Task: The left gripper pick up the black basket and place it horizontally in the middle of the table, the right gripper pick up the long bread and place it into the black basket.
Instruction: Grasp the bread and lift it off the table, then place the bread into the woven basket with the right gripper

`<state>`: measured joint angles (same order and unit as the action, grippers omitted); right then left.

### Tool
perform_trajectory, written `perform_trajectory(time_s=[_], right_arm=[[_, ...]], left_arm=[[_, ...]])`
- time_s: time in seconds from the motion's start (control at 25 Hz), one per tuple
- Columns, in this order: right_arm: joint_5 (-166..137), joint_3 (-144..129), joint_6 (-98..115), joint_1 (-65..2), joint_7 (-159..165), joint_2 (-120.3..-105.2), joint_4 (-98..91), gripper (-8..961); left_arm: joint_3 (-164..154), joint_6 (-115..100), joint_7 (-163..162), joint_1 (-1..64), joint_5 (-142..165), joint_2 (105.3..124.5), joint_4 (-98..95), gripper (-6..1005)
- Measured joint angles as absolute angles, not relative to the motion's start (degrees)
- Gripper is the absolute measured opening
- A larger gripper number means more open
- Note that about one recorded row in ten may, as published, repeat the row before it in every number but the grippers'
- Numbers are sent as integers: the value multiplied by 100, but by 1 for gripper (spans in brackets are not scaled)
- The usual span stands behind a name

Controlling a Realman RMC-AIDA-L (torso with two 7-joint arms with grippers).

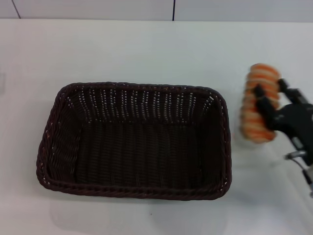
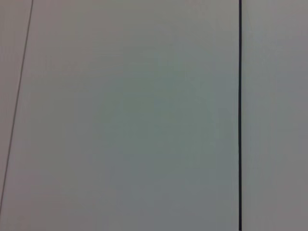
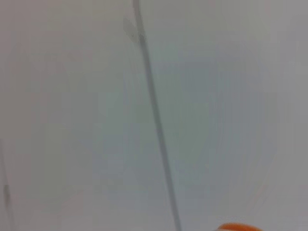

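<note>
The black basket [image 1: 134, 142] lies flat and horizontal in the middle of the white table [image 1: 146, 49], open side up and empty. My right gripper [image 1: 270, 100] is at the right edge of the head view, shut on the long bread [image 1: 259, 105], a tan loaf with orange stripes. It holds the loaf just to the right of the basket's rim, apparently a little above the table. An orange tip of the bread [image 3: 236, 227] shows in the right wrist view. My left gripper is out of view.
A wall with dark vertical seams [image 1: 173, 10] stands behind the table's far edge. The left wrist view shows only pale panels with a dark seam [image 2: 239, 115].
</note>
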<state>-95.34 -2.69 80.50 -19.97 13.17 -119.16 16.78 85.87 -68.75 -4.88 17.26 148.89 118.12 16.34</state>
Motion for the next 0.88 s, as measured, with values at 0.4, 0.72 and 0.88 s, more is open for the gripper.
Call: perform_trajectory(time_s=[0.4,0.72,0.88], right_arm=[[-10490,-302,10876,-1528,764,-11921,1750,539],[-11396,-317,9442,-2514,1102,-11905,2041,492],[-11755,-287,8811,-2883,1632,-11884,2092,475]], left_arm=[[8512,-6877,-483,1741,14889,11822,1625,697],[8508,-6869,-483,1727,14887,11832,1625,697],[8508,-6864,-483,1715,14888,11831,1599,697]])
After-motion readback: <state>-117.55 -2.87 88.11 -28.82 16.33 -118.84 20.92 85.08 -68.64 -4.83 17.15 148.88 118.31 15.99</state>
